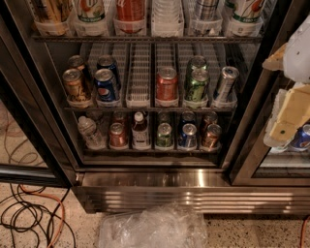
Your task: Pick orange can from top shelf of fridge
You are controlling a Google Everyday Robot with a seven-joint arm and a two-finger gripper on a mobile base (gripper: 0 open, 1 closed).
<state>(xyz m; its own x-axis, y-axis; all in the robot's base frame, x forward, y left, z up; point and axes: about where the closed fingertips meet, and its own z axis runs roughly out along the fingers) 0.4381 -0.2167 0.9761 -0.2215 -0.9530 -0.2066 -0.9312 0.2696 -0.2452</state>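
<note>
Speckled pale terrazzo flooring [252, 232] runs along the bottom of the view. A tangle of black and orange cables [29, 213] lies on it at the left, and a crumpled clear plastic bag [152, 227] lies at the middle. Above the bag stands the large dark-framed drinks fridge [51, 121] on its ribbed stainless-steel base [193, 196], which catches bright reflections.

Its dark wire top shelf [145, 38], with a thin steel front rail, carries a row of translucent white plastic trays. The shiny coppery-orange aluminium can [131, 9] stands upright in the third tray from the left. Its upper part is cut off by the frame edge. A green-and-white labelled can [91, 9] is just beside it on the left, and a white tray with no can in it [167, 17] is on the right. Lower racks hold more cans and small bottles in slotted lanes.

The cream-coloured robot gripper [283, 128] hangs at the right edge, in front of the door frame and well apart from the orange can. It is open.
</note>
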